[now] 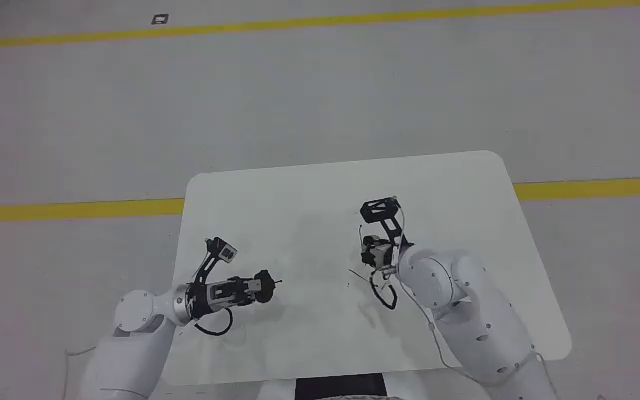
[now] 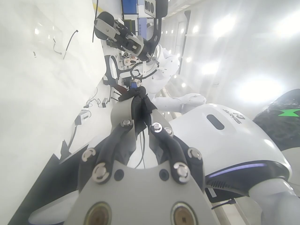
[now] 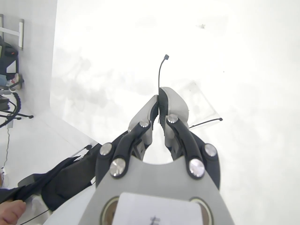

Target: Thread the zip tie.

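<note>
right jaws pinch the zip tie [image 3: 160, 71].

White table [image 1: 300, 205], rounded corners — spare black zip tie [image 3: 206, 122] flat on top, just beside clear sheet [image 3: 206, 99]; few dark specks.

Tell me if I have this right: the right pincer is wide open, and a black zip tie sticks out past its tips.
Not quite. The right pincer is shut, not wide open: it clamps the black zip tie, which does stick out past its tips. The right wrist view shows it.
</note>
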Robot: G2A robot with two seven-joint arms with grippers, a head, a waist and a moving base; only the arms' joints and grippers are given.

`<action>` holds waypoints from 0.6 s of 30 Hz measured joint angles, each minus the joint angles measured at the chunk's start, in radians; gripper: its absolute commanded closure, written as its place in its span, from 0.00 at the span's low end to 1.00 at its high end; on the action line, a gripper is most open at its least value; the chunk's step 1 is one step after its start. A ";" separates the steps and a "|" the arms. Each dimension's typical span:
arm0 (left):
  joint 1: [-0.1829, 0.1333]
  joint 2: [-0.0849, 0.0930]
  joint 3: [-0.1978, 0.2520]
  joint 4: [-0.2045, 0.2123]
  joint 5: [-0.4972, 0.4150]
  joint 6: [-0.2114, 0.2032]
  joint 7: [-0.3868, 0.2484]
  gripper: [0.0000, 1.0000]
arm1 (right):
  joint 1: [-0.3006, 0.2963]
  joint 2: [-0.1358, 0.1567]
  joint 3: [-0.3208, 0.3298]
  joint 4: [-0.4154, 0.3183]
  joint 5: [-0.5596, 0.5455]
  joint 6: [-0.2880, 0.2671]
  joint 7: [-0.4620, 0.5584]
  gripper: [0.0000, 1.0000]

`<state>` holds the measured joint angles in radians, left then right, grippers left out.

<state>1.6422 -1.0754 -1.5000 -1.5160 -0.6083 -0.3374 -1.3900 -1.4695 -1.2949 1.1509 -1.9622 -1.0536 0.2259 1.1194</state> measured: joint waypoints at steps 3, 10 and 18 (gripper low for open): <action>0.000 0.000 0.000 0.000 0.000 0.000 0.000 1.00 | 0.001 0.000 -0.001 0.001 -0.001 0.001 0.002 1.00; 0.000 0.000 0.000 0.000 0.000 0.000 0.000 1.00 | -0.016 -0.005 0.002 -0.012 0.047 0.020 -0.075 1.00; 0.001 -0.004 0.017 0.004 0.003 -0.002 0.070 1.00 | -0.113 -0.020 -0.003 -0.118 0.192 0.092 -0.395 1.00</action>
<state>1.6428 -1.0791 -1.4825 -1.5115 -0.6053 -0.3399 -1.3200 -1.5823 -1.3146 1.1474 -2.0804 -0.8617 0.3178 0.7242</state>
